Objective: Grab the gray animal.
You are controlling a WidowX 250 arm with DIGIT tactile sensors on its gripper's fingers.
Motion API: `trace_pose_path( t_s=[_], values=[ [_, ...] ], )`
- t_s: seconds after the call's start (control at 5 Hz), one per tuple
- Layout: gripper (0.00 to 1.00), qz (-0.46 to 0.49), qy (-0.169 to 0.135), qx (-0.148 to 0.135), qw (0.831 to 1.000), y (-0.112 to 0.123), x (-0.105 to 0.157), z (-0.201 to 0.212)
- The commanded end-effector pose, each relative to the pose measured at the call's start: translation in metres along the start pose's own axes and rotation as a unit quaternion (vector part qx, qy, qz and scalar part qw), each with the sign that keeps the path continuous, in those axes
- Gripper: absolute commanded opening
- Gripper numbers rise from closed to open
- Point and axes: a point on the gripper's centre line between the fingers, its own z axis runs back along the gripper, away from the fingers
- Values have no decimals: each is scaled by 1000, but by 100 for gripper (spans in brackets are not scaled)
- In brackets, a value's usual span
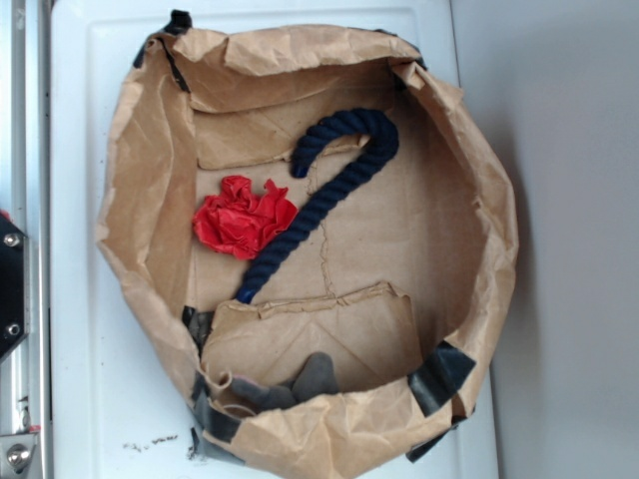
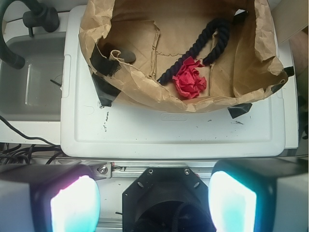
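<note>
Gripper (image 2: 153,200) hangs well back from the work, seen only in the wrist view: two broad pads (image 2: 75,205) glowing at the bottom edge, spread wide with nothing between them, touching nothing. No sign of it in the exterior view. Beyond the pads lies a white board (image 2: 169,133), and on it a brown paper bin (image 2: 145,89) with crumpled walls rolled down and patched at the corners with dark tape; the low walls look meant to keep loose items from sliding off while leaving the top open for reaching in. Inside, near the middle, a red cloth lump (image 1: 243,219) sits touching a navy rope (image 1: 324,195), which runs diagonally and hooks over at one end. Gray animal (image 1: 305,382) is well apart from both, tucked into the corner at the bottom edge of the exterior view, flat dark lobes half hidden behind the paper wall and lying against a folded paper flap. In the wrist view it shows as a small dark shape at the far left of the bin (image 2: 126,56), close to a tape patch. My judgement: approach not yet begun; the claw must travel over the wall and descend close to the corner, where the paper rim may snag a finger.
</note>
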Motion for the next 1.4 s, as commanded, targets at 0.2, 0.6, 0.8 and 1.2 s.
trace_pose_path(
  t_s=[0.2, 0.6, 0.8, 1.2],
  values=[
    [100, -19, -8, -1, 1000, -4, 48, -18],
    [100, 36, -7, 0, 999, 14, 145, -35],
    [100, 35, -77, -12, 996, 17, 158, -12],
    [100, 212, -146, 13, 966, 46, 163, -83]
  ],
)
